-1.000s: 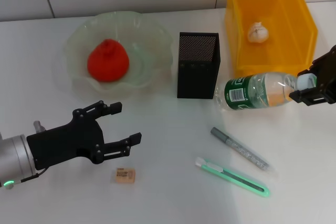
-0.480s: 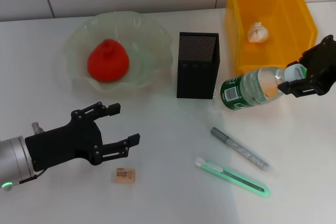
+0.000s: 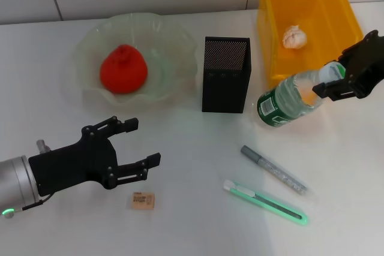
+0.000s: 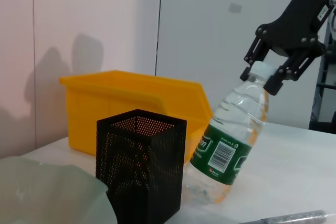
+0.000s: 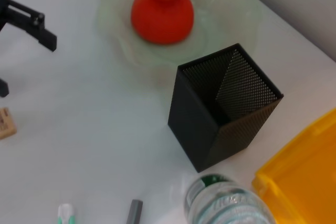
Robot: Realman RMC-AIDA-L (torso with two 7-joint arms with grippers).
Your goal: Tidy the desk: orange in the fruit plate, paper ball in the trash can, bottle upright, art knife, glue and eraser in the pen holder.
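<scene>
So my right gripper (image 3: 335,83) had the bottle (image 3: 290,100) clamped at the cap, tilted, base on the desk (image 3: 180,208) beside the pen holder (image 3: 225,75). Best to pivot slowly over the base. Left gripper (image 3: 137,142) spread wide, idle.

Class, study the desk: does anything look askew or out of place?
Yes. The bottle leans at a slant beside the pen holder, its cap gripped by the right gripper. The eraser lies loose near the open left gripper.
</scene>
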